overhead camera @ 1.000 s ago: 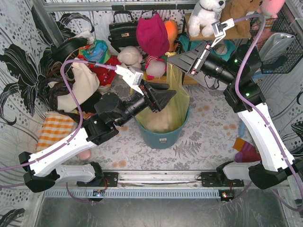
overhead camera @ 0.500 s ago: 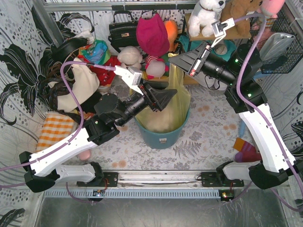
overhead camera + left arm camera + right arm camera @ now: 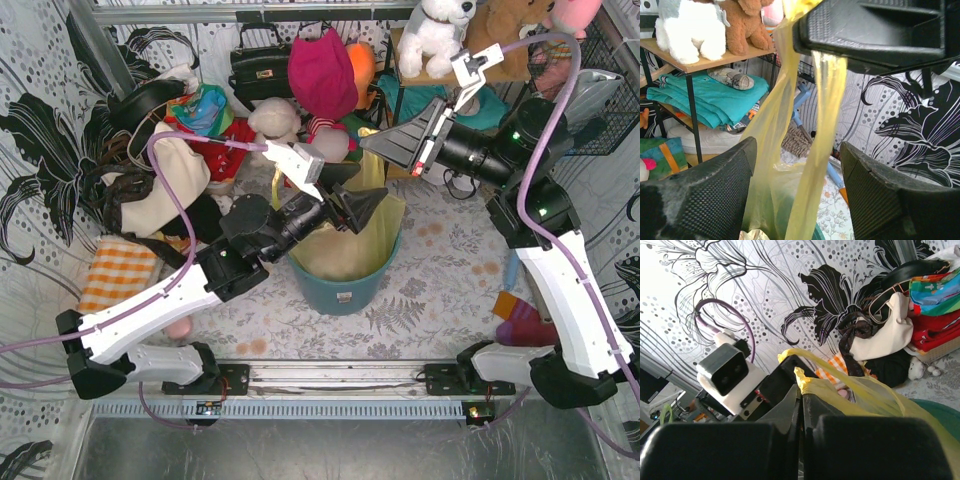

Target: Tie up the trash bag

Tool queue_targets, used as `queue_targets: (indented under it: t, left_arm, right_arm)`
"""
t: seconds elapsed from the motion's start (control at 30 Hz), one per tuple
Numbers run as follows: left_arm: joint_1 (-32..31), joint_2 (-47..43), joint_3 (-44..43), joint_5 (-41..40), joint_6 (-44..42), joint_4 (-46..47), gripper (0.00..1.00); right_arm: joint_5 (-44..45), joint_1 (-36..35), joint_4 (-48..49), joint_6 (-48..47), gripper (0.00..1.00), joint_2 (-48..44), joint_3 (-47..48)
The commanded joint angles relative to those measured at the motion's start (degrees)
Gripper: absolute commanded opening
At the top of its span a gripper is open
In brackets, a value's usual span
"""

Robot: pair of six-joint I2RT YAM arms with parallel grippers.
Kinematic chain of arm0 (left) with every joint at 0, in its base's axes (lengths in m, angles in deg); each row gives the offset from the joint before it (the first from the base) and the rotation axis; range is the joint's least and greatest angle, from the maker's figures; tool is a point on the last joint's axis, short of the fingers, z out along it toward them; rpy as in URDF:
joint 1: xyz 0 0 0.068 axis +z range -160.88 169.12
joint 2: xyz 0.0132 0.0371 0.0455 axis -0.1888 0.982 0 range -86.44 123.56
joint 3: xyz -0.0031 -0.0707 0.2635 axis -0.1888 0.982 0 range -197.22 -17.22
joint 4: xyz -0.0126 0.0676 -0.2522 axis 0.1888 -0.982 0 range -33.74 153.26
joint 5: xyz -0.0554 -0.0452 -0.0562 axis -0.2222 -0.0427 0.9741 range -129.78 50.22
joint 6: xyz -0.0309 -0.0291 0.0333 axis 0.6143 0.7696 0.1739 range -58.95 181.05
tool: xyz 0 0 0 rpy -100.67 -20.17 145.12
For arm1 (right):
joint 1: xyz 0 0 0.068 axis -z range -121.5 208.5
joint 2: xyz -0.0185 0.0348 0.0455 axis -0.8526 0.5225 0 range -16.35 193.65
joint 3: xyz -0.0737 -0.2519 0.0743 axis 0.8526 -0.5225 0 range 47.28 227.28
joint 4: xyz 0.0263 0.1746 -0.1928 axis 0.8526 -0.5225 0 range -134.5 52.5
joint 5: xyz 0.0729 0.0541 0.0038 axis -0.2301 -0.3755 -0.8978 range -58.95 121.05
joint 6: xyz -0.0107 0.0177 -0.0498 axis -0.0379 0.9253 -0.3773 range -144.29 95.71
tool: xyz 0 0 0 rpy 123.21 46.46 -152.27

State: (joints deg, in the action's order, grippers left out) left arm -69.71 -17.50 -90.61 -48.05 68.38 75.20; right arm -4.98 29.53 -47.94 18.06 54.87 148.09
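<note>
Flower-print walls [image 3: 790, 290] all round. Teal bin [image 3: 345, 295] below both jaws, rim half hidden by arms. Bag [image 3: 380, 230] inside it, neck stretched up between wide-spread left gripper [image 3: 797, 145] fingers into right gripper [image 3: 801, 395], clamped shut on it; contents unclear.

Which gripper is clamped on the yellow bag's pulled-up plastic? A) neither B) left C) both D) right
D: the right gripper has its jaws shut on the trash bag, on its stretched plastic, while the left gripper has its jaws open either side of it.
</note>
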Motion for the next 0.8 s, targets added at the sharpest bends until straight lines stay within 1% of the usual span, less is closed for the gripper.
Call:
queue_targets:
  t: [0.0,0.2,0.4,0.57,0.77]
  left_arm:
    - [0.14,-0.18,-1.25,1.5,-4.85,5.62,0.77]
    - [1.35,-2.13,1.3,4.51,-8.13,9.57,0.82]
    - [4.46,-4.37,4.2,10.94,-8.91,12.58,0.87]
    - [10.39,-4.18,5.69,20.82,-2.54,18.35,0.88]
    - [11.53,-0.86,2.25,31.49,-2.05,18.99,0.88]
  right_arm:
    - [-2.58,-0.25,-0.34,-1.76,0.0,-2.41,0.03]
    - [-3.18,-0.3,-2.24,-2.9,0.0,-2.92,0.09]
    - [-4.63,-0.25,-3.03,-3.6,0.0,-3.19,-0.19]
    - [-7.13,-0.3,-2.98,-3.69,0.0,-2.82,-0.53]
    - [-8.62,-0.3,-2.26,-2.82,0.0,-2.58,-0.8]
